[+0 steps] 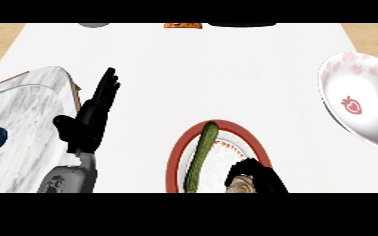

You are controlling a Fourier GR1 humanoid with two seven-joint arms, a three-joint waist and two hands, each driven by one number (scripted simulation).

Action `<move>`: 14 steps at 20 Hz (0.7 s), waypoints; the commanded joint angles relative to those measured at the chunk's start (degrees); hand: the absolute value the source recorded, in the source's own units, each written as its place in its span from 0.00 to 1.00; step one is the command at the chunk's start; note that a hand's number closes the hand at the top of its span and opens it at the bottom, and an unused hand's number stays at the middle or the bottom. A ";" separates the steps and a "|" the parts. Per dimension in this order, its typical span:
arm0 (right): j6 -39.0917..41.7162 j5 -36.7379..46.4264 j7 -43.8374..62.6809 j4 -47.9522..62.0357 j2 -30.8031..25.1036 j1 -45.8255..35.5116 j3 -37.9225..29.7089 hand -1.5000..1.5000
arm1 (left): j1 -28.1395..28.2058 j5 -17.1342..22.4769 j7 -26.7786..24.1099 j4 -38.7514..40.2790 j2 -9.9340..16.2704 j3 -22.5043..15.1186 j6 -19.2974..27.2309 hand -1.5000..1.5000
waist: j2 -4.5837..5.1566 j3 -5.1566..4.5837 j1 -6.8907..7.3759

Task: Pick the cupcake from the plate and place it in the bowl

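Observation:
A red-rimmed plate (221, 128) lies low in the middle of the head view. A green cucumber (201, 156) rests across its left side. At the plate's lower right, my right hand (255, 174) curls round the cupcake (241, 186), of which only a pale beige part shows under the fingers. The white bowl (353, 96) with red strawberry marks stands at the right edge, apart from the hand. My left hand (94, 114) rests open on the left, fingers pointing up and away.
A marble board (33, 120) fills the left edge beside the left hand. Small objects sit along the far edge: a grey one (94, 24), an orange one (183, 25) and a dark one (240, 24).

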 commanded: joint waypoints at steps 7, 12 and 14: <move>15.52 -22.42 -32.00 -21.76 -24.03 10.94 -8.36 1.00 | 0.97 -0.16 0.35 -0.70 0.76 1.15 0.60 0.50 | -0.10 0.20 -1.98; 15.07 -29.28 -42.30 -31.45 -30.67 18.15 -22.85 1.00 | 1.62 -0.04 1.08 -1.69 1.05 1.55 0.69 0.50 | -0.19 0.07 -2.79; 15.70 -33.27 -45.42 -31.76 -33.00 21.22 -31.14 1.00 | 2.37 -0.83 -0.73 -0.13 -1.01 0.44 1.92 0.50 | -0.13 0.06 -3.55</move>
